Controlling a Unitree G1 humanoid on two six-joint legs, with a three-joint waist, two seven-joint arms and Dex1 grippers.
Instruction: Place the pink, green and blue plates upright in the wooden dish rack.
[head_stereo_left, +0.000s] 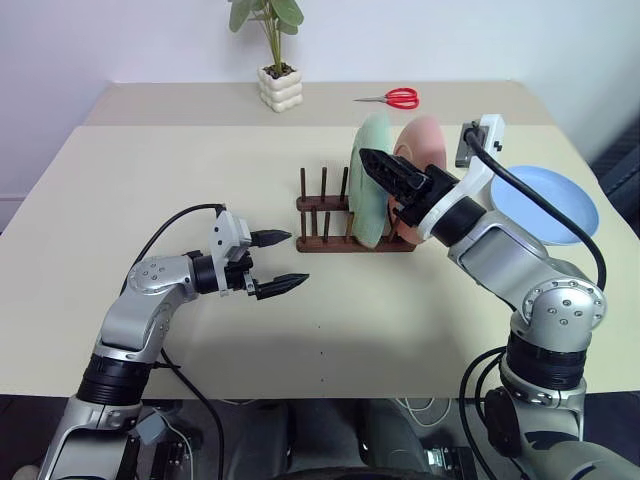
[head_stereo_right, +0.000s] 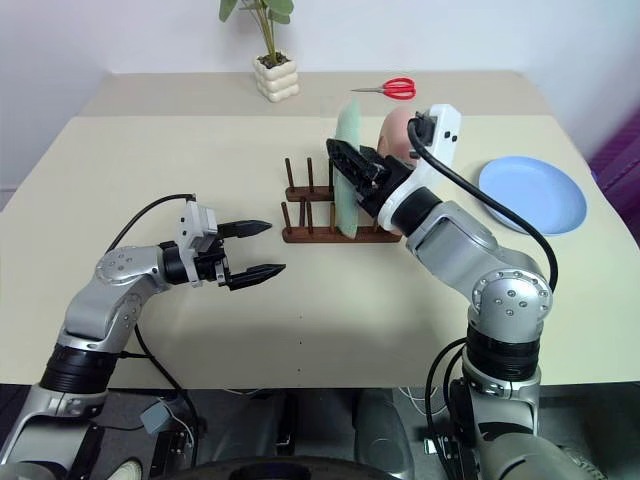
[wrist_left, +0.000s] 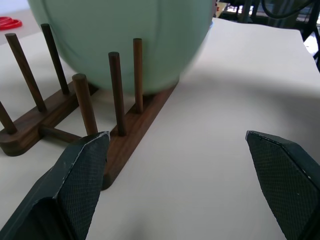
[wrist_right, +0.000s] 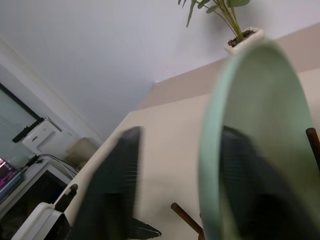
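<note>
You see 2 plates upright in the wooden dish rack (head_stereo_left: 345, 228): the green plate (head_stereo_left: 372, 180) and, just to the right of it, the pink plate (head_stereo_left: 424, 150). The blue plate (head_stereo_right: 532, 193) lies flat on the tabletop (head_stereo_left: 150, 180). Your right gripper (head_stereo_left: 385, 172) straddles the green rim, fingers apart. Your left gripper (head_stereo_left: 278, 262) hovers wide open and empty, near the rack.

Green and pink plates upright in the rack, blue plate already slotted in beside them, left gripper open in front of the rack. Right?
Not quite. The blue plate is not in the wooden dish rack; the right eye view shows it lying flat on the table, off to the robot's right. The rest holds: the green plate and pink plate stand upright in the rack, and the left gripper is open in front of it.
</note>
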